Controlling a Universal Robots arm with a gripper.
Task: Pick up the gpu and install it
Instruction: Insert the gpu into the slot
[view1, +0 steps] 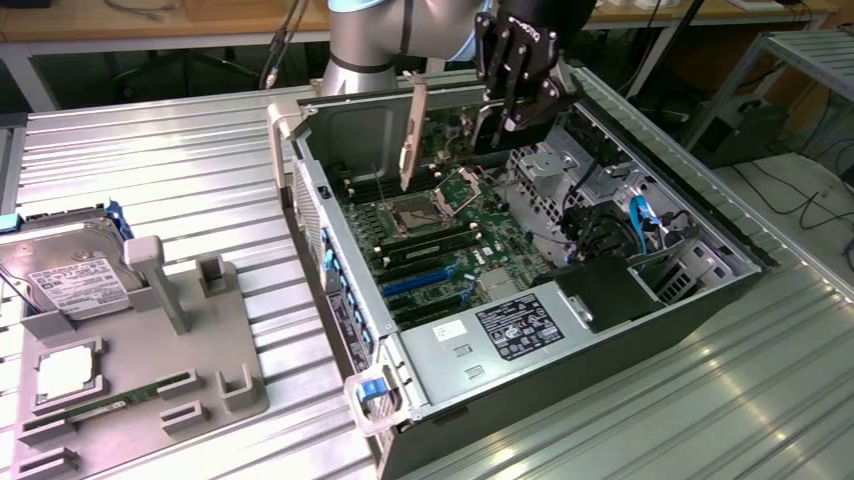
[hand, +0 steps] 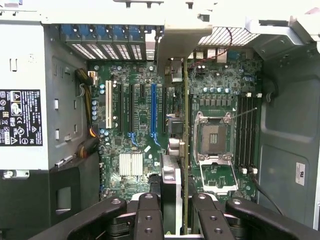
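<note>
Fingers (hand: 149, 217) of gripper (view1: 507, 120) clamped gpu (hand: 185, 140), card edge-on above motherboard (hand: 140, 115) | open PC case (view1: 574, 400) held motherboard, bare CPU socket (hand: 213, 137), power supply (view1: 514, 325), label text unreadable | grey tray (view1: 147, 380) on tabletop (view1: 160, 150) held hard drive (view1: 74, 285), white label illegible.

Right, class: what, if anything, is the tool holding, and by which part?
The tool holds the slim dark expansion card with a silvery metal bracket by its upper edge, clamped across both faces, above the open computer case.
</note>
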